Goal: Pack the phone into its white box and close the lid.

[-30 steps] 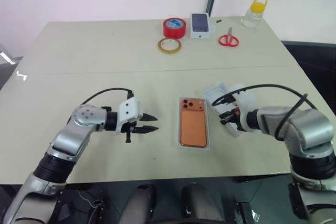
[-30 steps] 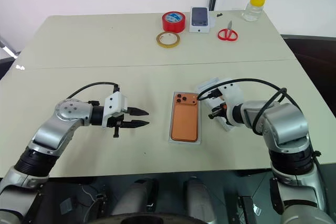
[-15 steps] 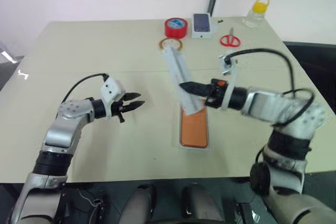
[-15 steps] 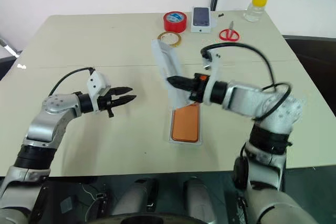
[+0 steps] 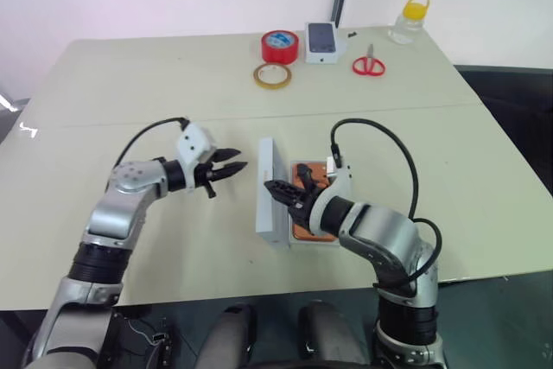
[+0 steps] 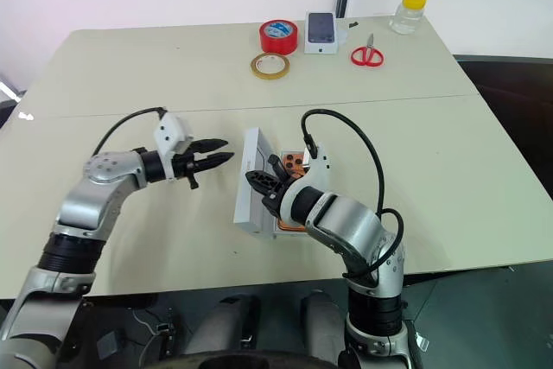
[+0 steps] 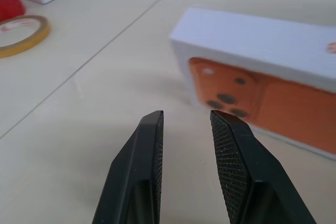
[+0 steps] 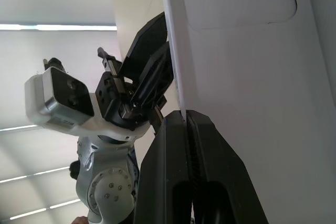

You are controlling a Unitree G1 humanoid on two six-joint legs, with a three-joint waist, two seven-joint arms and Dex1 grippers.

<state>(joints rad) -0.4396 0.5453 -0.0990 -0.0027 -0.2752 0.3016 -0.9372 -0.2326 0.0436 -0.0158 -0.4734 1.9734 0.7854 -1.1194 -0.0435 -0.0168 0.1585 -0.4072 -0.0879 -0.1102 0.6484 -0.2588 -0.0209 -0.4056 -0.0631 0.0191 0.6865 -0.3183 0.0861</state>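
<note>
The orange phone (image 5: 304,173) lies in the white box (image 5: 313,240) near the table's front middle; the camera lenses in the left wrist view are on the phone (image 7: 247,98) picture on the lid's outer face. The white lid (image 5: 266,186) stands steeply tilted along the box's left side. My right gripper (image 5: 275,189) is shut on the lid's rim, and the right wrist view has that gripper (image 8: 184,114) against the lid's inner face (image 8: 252,77). My left gripper (image 5: 232,165) hovers just left of the lid, open, with nothing between its fingers (image 7: 152,145).
At the table's far side sit a red tape roll (image 5: 278,46), a tan tape ring (image 5: 271,75), a small white box with a phone picture (image 5: 321,42), red scissors (image 5: 368,65) and a yellow-capped bottle (image 5: 408,22).
My right arm swung the lid leftwards from right of the box, over the phone, and rolled it down to the box's left side. The left gripper edged towards the box.
</note>
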